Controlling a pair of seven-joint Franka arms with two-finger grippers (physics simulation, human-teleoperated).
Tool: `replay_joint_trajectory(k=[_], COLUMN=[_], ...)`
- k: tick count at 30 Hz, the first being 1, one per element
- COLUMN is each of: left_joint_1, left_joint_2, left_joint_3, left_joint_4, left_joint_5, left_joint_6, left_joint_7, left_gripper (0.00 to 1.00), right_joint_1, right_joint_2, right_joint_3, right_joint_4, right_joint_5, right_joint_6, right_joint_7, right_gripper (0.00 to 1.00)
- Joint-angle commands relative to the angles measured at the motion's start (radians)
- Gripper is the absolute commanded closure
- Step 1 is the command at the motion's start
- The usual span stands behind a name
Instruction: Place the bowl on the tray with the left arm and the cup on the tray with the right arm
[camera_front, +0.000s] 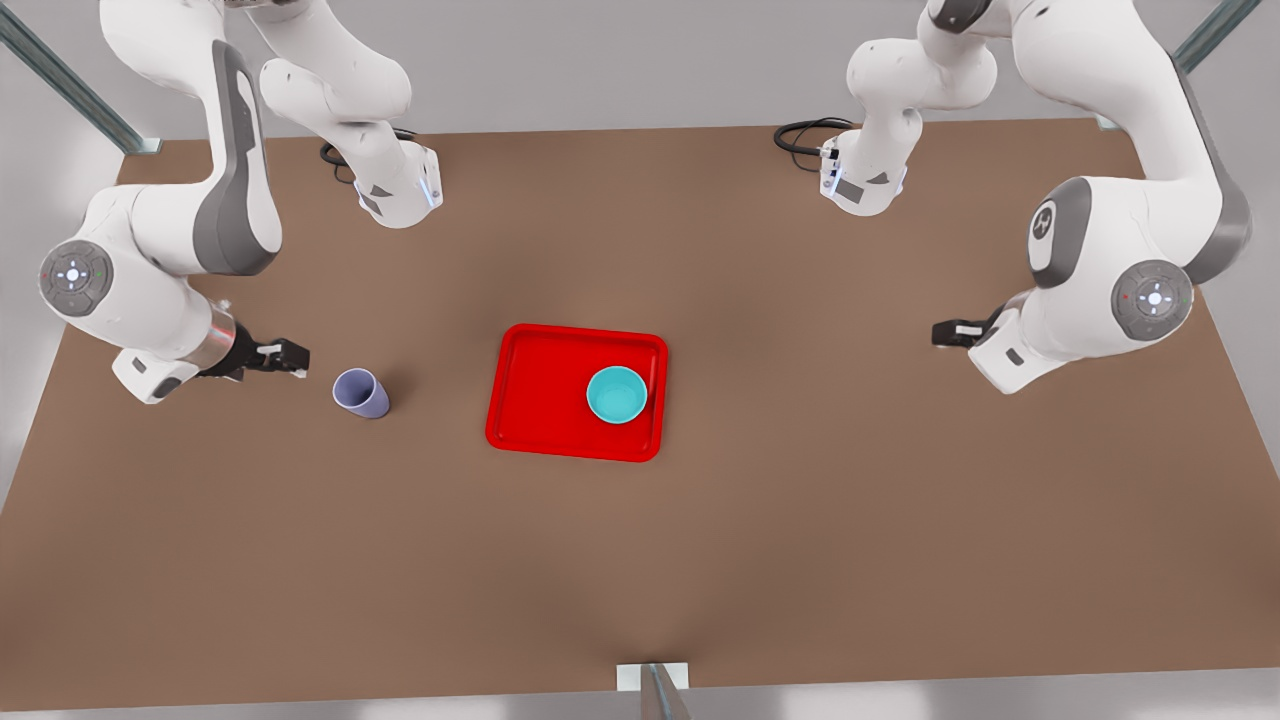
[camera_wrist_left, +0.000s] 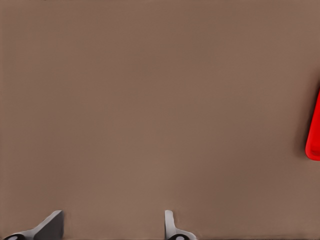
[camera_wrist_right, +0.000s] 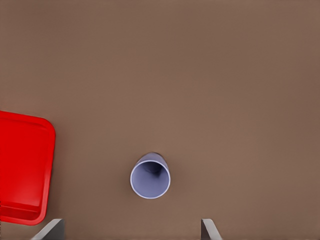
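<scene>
Brown table (camera_front: 640, 560) carrying one tray (camera_front: 540, 400), one bowl (camera_front: 616, 394) and one cup (camera_front: 361, 392). Bowl sits empty inside the tray, toward the front view's right; cup stands upright and empty on the table, well apart from the tray. Right gripper (camera_front: 290, 356) hangs near the cup, left gripper (camera_front: 945, 333) over bare table; both spread wide, holding nothing

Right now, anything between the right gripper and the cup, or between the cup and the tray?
Nothing visible. Open right gripper faces the upright cup across bare table. Bare table also separates cup from tray, whose cup-side half is free; the bowl sits on the far half.
</scene>
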Motion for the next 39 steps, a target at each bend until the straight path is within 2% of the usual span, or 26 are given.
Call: replay_joint_trajectory(k=[1,18,23,33,36,39], left_joint_1=[0.0,0.0,0.0,0.0,0.0,0.0], left_joint_2=[0.004,0.004,0.009,0.015,0.015,0.017], left_joint_3=[0.0,0.0,0.0,0.0,0.002,0.002], left_joint_4=[0.004,-0.002,-0.004,-0.007,-0.007,-0.007], left_joint_5=[0.042,0.025,0.025,0.005,0.005,0.005], left_joint_6=[-0.001,-0.041,-0.042,-0.042,-0.042,-0.042], left_joint_7=[-0.002,-0.009,-0.005,-0.008,-0.005,-0.005], left_gripper=[0.0,0.0,0.0,0.0,0.0,0.0], right_joint_1=[-0.003,0.029,-0.003,-0.021,-0.029,-0.04], right_joint_2=[0.0,0.06,0.123,0.147,0.164,0.164], right_joint_3=[0.002,0.0,-0.011,-0.011,-0.011,-0.011], right_joint_4=[0.004,-0.23,-0.227,-0.292,-0.316,-0.391], right_joint_5=[0.0,0.032,0.032,0.034,0.034,0.032], right_joint_6=[0.0,0.19,0.21,0.212,0.255,0.375], right_joint_7=[0.0,0.012,0.0,0.0,-0.002,-0.015], right_gripper=[0.0,0.0,0.0,0.0,0.0,0.0])
